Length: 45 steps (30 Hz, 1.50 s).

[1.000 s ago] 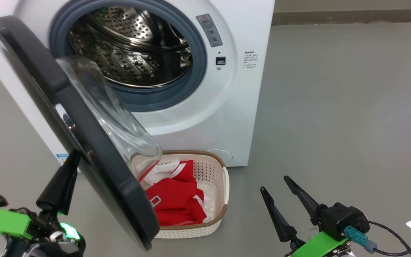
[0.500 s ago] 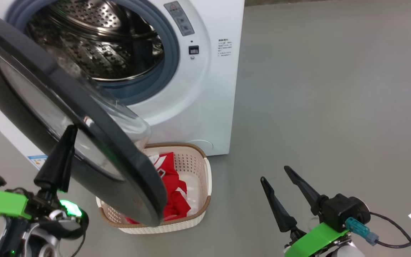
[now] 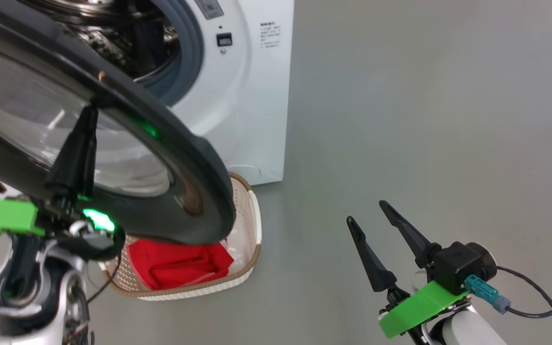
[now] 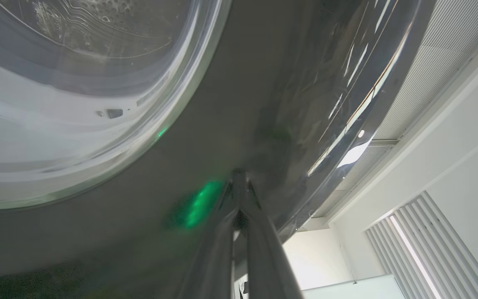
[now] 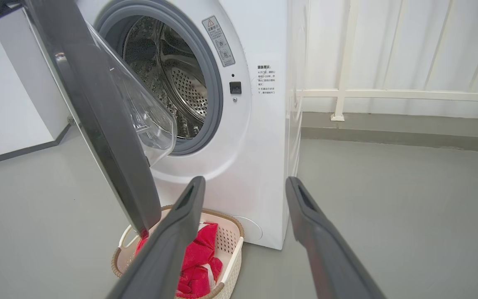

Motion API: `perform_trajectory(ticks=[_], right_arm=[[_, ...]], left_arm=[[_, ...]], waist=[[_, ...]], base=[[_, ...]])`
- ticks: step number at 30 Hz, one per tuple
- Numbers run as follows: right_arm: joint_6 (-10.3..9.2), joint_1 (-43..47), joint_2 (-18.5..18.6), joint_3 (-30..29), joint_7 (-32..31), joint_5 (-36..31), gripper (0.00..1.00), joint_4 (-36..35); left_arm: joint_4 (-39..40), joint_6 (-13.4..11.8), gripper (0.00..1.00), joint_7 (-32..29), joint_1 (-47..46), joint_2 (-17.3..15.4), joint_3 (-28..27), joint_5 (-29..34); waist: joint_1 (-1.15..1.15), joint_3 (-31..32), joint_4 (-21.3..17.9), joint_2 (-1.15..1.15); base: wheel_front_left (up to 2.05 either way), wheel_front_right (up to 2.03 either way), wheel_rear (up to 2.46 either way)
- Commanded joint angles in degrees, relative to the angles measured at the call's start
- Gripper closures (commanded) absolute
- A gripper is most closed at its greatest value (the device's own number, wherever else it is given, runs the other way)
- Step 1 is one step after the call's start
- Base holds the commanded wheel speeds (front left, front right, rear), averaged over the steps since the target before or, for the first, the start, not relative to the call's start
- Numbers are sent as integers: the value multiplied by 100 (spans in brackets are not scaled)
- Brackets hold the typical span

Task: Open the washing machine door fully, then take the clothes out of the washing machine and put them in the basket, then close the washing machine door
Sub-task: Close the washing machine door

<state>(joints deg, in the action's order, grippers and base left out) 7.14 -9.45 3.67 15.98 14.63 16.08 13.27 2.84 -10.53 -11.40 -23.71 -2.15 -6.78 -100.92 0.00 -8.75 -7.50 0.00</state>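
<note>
The washing machine door (image 3: 194, 158), black-rimmed with a clear glass bowl, stands partly swung out from the white washing machine (image 3: 252, 96). My left gripper (image 3: 89, 112) is shut, its tip pressed against the door's outer rim; in the left wrist view the closed fingertips (image 4: 239, 176) meet the glossy door (image 4: 222, 104). The red clothes (image 3: 175, 263) lie in the cream basket (image 3: 252, 225) on the floor under the door. My right gripper (image 3: 368, 213) hangs open and empty at the lower right. The right wrist view shows the door (image 5: 102, 124), drum, basket (image 5: 232, 245) and clothes (image 5: 197, 257) beyond the gripper (image 5: 245, 182).
Grey floor (image 3: 424, 120) stretches to the right of the machine. A white railing and wall (image 5: 388, 91) stand behind it in the right wrist view. The steel drum (image 5: 172, 87) looks bare of clothes where it shows.
The head view has shifted, sliding the machine up and left. The door has swung toward the opening, now showing its outer face, with my shut left gripper against it. The right gripper stays open.
</note>
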Motion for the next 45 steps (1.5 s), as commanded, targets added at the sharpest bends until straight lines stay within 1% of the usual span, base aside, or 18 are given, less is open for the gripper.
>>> perform_trajectory(ticks=[1,7,14,29,38,39,40,41,42,45], right_arm=[[35,-168,-3,140,37,-18,0,-151],[35,-246,-23,143,37,-16,0,-172],[35,-370,-41,144,37,29,0,-214],[35,-553,-61,169,37,22,0,-258],[35,-568,-68,171,37,30,0,-250],[35,-566,-69,166,37,28,0,-248],[35,-559,-69,158,37,26,0,-244],[35,-548,-70,148,37,24,0,-239],[35,-538,-70,139,37,20,0,-233],[35,-523,-72,108,37,17,0,-218]], left_arm=[[51,82,100,55,-320,-73,-109,29],[-326,160,100,360,-844,-73,-115,102],[-696,271,100,537,-1348,-107,-73,285],[-1487,427,100,590,-2388,-286,-36,480],[-1763,566,100,485,-2551,-280,-24,427],[-1785,577,98,470,-2532,-276,-26,413],[-1803,584,83,445,-2502,-272,-21,399],[-1809,597,55,414,-2460,-269,-8,390],[-1803,610,0,380,-2408,-268,7,388],[-1699,762,0,241,-2203,-325,72,430]], waist=[[0,-108,-94,0],[0,-351,-200,0],[0,-609,-302,0],[0,-985,-342,0],[0,-975,-325,0],[0,-963,-316,0],[0,-945,-304,0],[0,-920,-288,0],[0,-893,-273,0],[0,-782,-223,0]], base=[[0,0,0],[0,0,0],[0,0,0],[0,0,0],[0,0,0],[0,0,0],[0,0,0],[0,0,0],[0,0,0],[0,0,0]])
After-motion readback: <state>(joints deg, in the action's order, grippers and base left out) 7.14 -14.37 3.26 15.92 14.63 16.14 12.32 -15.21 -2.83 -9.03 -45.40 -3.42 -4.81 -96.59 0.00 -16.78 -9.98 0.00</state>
